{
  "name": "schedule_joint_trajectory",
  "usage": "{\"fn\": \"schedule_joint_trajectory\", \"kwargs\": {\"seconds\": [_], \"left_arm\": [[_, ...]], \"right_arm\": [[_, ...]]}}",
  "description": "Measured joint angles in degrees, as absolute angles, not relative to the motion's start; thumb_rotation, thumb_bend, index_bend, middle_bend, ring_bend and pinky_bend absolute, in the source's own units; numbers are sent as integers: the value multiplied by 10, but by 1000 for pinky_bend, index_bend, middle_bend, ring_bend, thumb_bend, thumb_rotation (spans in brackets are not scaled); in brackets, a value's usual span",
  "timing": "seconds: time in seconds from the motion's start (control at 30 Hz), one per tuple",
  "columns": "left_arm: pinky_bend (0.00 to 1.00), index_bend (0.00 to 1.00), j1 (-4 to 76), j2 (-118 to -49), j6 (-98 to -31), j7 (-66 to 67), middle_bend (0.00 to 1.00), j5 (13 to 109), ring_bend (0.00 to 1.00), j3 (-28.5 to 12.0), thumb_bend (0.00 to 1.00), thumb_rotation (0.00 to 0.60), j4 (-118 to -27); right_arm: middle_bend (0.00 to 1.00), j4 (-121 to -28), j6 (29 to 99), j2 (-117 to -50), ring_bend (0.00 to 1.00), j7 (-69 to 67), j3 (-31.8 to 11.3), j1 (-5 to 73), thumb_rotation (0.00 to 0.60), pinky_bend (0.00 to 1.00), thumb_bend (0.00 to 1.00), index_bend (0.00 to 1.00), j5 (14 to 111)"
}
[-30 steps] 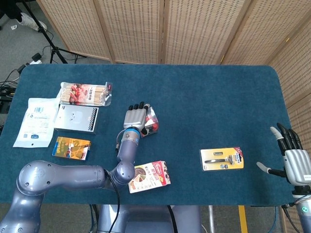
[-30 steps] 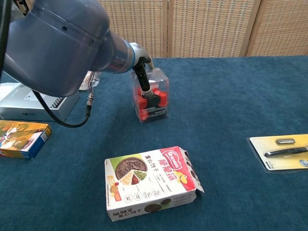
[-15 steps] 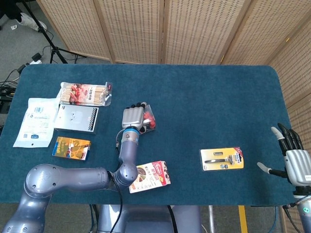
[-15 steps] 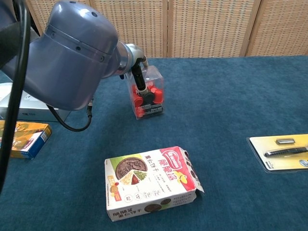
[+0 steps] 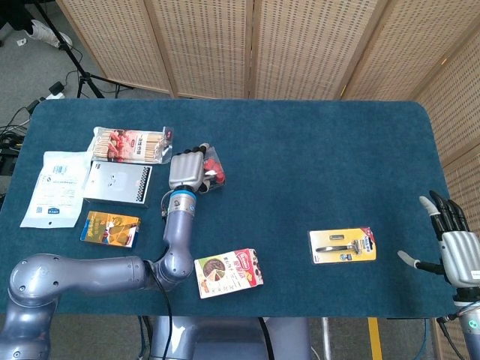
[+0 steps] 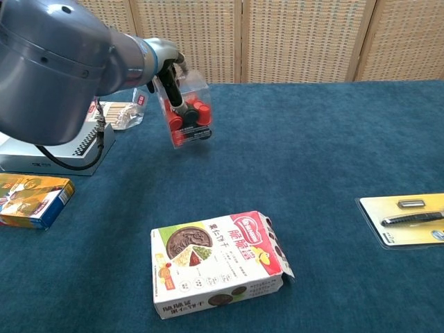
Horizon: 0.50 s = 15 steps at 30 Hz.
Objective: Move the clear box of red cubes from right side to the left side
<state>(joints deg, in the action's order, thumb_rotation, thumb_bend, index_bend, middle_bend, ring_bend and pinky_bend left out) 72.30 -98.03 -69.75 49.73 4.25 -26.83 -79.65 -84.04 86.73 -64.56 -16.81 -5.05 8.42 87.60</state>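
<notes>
The clear box of red cubes (image 6: 187,111) hangs tilted above the blue cloth, gripped by my left hand (image 6: 166,69). In the head view the same box (image 5: 212,170) shows just right of that hand (image 5: 187,171), near the table's left-centre. Dark fingers (image 6: 172,94) wrap across the box's front face. My right hand (image 5: 454,244) stays at the table's right edge, fingers spread, holding nothing.
A biscuit carton (image 6: 218,262) lies near the front edge. A razor blister pack (image 5: 343,245) sits to the right. On the left lie a stick-snack packet (image 5: 133,145), a grey box (image 5: 118,182), a white pouch (image 5: 55,187) and a small orange box (image 5: 110,228).
My left hand has lifted the clear box and carried it leftward and further back across the table. The right hand has stayed in place.
</notes>
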Motion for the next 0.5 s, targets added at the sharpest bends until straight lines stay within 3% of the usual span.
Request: {"fn": "schedule_joint_trajectory", "kwargs": {"seconds": [0.2, 0.5], "left_arm": [[264, 723, 687, -920, -636, 494, 319, 64, 227, -252, 528, 600, -843], [264, 726, 619, -814, -474, 420, 322, 188, 227, -206, 523, 600, -880]], "right_arm": [[0, -843, 864, -646, 0, -163, -52, 84, 600, 0, 53, 0, 873], [0, -849, 856, -645, 0, -152, -52, 84, 600, 0, 53, 0, 871]]}}
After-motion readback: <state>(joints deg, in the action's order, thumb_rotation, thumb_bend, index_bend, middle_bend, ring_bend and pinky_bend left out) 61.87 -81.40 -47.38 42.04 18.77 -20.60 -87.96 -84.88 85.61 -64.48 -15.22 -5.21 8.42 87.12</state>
